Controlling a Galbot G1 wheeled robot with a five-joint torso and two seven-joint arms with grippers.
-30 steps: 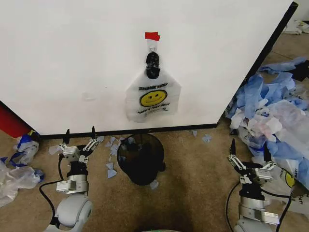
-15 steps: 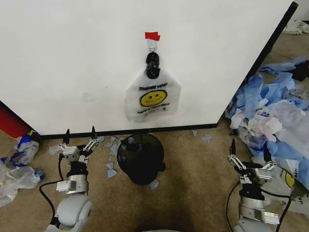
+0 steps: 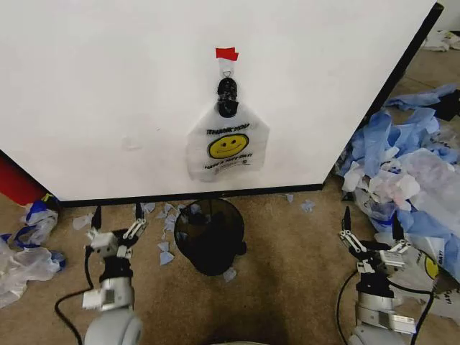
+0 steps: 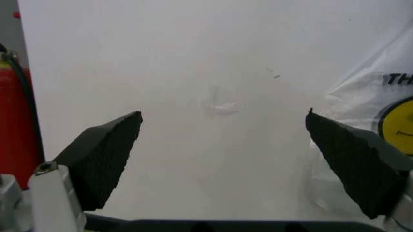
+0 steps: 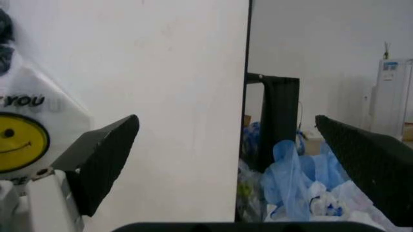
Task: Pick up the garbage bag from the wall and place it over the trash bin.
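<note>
Only one container stands here: the trash bin (image 3: 209, 236), a round black wire-mesh basket on the floor (image 3: 287, 273) just in front of the black baseboard. Its inside looks dark and what, if anything, lies in it cannot be told. A few pale blue scraps (image 3: 166, 253) lie scattered on the floor around its base.

One garbage bag (image 3: 228, 150) hangs flat on the wall (image 3: 108, 93) directly above the bin, its handles bunched dark at a small hook (image 3: 227, 73) under a strip of red tape (image 3: 226, 53). It shows one yellow smiley face with black print above and below. The left wrist view catches its edge (image 4: 380, 111), and the right wrist view shows the smiley side (image 5: 26, 130).

Two grippers sit low, one at each side of the bin and well apart from it. The left gripper (image 3: 116, 215) points up toward the baseboard with its fingers (image 4: 103, 157) spread wide, holding nothing. The right gripper (image 3: 371, 219) stands near a large heap of blue and white plastic bags (image 3: 410, 165), its fingers (image 5: 103, 157) likewise wide apart and empty.

A red object (image 3: 16, 183) sits at the wall's left end, with more crumpled bags (image 3: 25, 244) on the floor beside it.
</note>
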